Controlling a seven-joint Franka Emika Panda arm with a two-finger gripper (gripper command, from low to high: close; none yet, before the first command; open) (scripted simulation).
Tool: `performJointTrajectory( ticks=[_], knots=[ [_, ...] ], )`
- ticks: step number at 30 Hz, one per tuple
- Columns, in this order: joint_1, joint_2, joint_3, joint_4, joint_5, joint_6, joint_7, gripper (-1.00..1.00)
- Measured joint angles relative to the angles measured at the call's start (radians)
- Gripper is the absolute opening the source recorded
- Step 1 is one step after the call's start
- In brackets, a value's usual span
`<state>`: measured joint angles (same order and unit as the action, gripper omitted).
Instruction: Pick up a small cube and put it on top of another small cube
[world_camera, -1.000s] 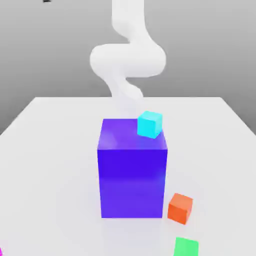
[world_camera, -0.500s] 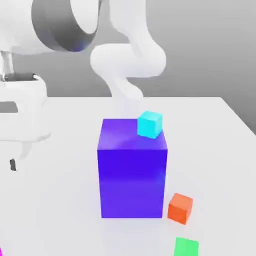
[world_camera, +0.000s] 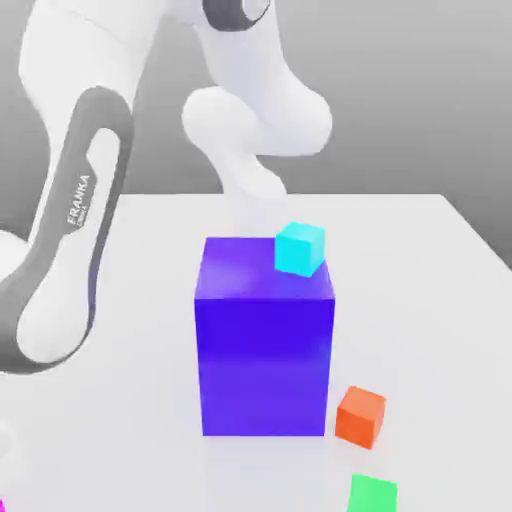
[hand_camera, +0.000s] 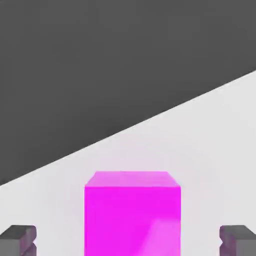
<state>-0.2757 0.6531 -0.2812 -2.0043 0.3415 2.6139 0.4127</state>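
Approaching the magenta cube (hand_camera: 132, 212) with the gripper (hand_camera: 128, 239) released, fingers either side, nothing grasped. In the exterior view that cube is just a sliver at the counter (world_camera: 120, 300) edge, 7 o'clock. Risk: off-centre closing could nudge the cube away. Count, left to right: one big blue block (world_camera: 263, 345) centre, one cyan cube (world_camera: 299, 248) on it, one orange cube (world_camera: 360, 416) at 5 o'clock, one green cube (world_camera: 372, 495) in front of it.

Around me: a plain white desk (world_camera: 440, 260) with a smooth, faintly glossy top. Behind it a bare grey backdrop (world_camera: 420, 90), evenly lit, darker toward the horizon.
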Motion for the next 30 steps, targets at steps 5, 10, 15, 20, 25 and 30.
performJointTrajectory(
  ticks=[5, 10, 15, 20, 25, 30],
  knots=[
    [-0.005, 0.015, 0.006, 0.004, 0.008, 0.01, -0.006, -1.0],
    [0.044, -0.114, -0.038, -0.035, -0.049, -0.08, 0.026, -1.0],
    [0.188, -0.212, 0.039, -0.119, -0.13, -0.085, -0.014, -1.0],
    [0.319, -0.304, 0.128, -0.21, -0.211, -0.074, -0.054, -1.0],
    [0.453, -0.36, 0.226, -0.29, -0.292, -0.034, -0.097, -1.0],
    [0.514, -0.279, 0.269, -0.297, -0.329, 0.06, -0.113, 1.0]
  ],
)
